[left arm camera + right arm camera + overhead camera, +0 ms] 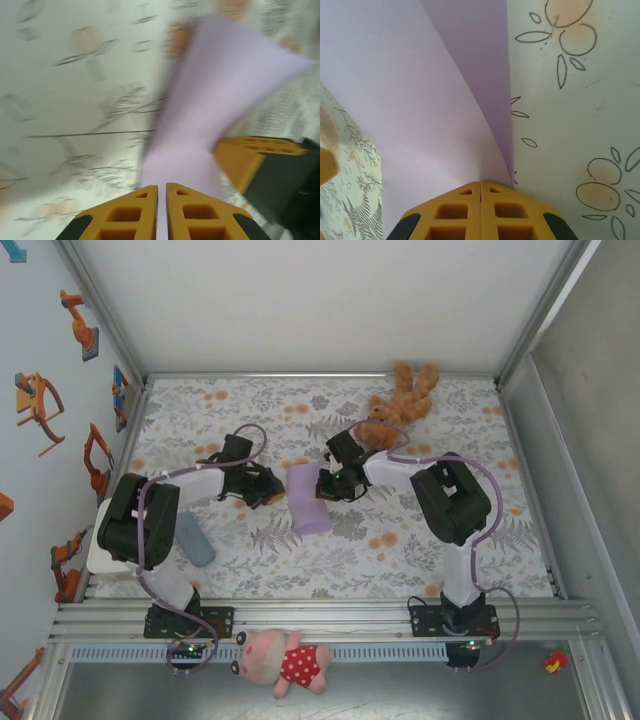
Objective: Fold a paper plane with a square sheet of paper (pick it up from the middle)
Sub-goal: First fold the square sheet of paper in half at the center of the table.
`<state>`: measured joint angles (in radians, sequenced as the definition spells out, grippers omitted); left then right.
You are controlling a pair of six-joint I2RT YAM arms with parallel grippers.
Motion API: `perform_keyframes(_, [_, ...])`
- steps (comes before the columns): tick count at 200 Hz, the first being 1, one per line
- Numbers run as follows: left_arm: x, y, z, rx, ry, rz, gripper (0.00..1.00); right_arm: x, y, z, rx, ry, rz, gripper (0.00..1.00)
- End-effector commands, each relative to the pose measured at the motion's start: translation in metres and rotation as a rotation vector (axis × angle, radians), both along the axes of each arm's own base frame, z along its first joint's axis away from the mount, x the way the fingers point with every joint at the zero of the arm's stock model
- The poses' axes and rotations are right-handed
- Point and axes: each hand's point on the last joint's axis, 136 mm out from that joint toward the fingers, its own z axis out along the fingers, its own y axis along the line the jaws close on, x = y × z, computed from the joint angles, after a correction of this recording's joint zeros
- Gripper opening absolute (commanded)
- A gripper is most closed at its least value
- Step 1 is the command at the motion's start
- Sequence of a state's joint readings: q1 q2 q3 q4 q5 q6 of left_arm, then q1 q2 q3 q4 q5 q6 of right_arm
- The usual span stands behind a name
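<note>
You see the square sheet of paper (308, 500) curled at the centre of the frame, over the flowered tablecloth (400, 545). The right gripper (481, 183) pinches its right edge with closed jaws. The left gripper (161, 187) moves just left of the paper with narrow jaws.

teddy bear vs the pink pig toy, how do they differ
The teddy bear is brown and bare, while the pink pig toy wears a red spotted dress. The teddy bear lies on the flowered table, at its far edge; the pink pig toy lies off it, on the near ledge in front of the arm bases. Both are soft toys lying down.
</note>
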<state>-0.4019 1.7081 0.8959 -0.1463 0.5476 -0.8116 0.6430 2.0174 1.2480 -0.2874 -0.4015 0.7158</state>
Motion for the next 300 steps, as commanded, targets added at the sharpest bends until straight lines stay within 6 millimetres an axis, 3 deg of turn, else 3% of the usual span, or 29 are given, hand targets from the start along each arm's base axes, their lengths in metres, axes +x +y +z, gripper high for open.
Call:
perform_keyframes(1, [0.016, -0.029, 0.03, -0.133, -0.088, -0.024, 0.13, -0.05, -0.06, -0.072, -0.305, 0.188, -0.01, 0.0])
perform_keyframes(34, [0.024, -0.054, 0.01, -0.133, -0.039, -0.053, 0.13, -0.05, -0.06, -0.074, -0.302, 0.192, -0.015, 0.0])
perform_keyframes(67, [0.031, -0.052, -0.015, -0.115, 0.004, -0.035, 0.13, -0.052, -0.062, -0.075, -0.309, 0.195, -0.015, 0.0])
perform_keyframes(96, [0.034, -0.032, -0.032, -0.078, 0.013, -0.006, 0.13, -0.056, -0.067, -0.079, -0.331, 0.201, -0.015, 0.0])
perform_keyframes(130, [0.045, 0.006, -0.049, -0.021, 0.017, 0.047, 0.13, -0.058, -0.074, -0.082, -0.357, 0.202, -0.015, 0.0])
perform_keyframes(155, [0.061, 0.035, -0.051, 0.003, -0.001, 0.098, 0.13, -0.059, -0.075, -0.083, -0.364, 0.2, -0.016, 0.0])
perform_keyframes(174, [0.07, 0.044, -0.039, -0.005, -0.049, 0.118, 0.12, -0.058, -0.075, -0.082, -0.363, 0.196, -0.015, 0.0])
perform_keyframes(200, [0.069, 0.026, 0.003, -0.086, -0.152, 0.085, 0.12, -0.056, -0.073, -0.08, -0.358, 0.19, -0.014, 0.0])
perform_keyframes(228, [0.052, -0.006, 0.022, -0.137, -0.196, 0.031, 0.12, -0.056, -0.073, -0.081, -0.356, 0.193, -0.015, 0.0])
perform_keyframes(259, [0.041, -0.041, 0.007, -0.164, -0.155, -0.012, 0.12, -0.058, -0.074, -0.084, -0.361, 0.2, -0.017, 0.0])
perform_keyframes(300, [0.054, -0.046, -0.022, -0.16, -0.101, 0.024, 0.12, -0.059, -0.077, -0.085, -0.37, 0.199, -0.017, 0.0])
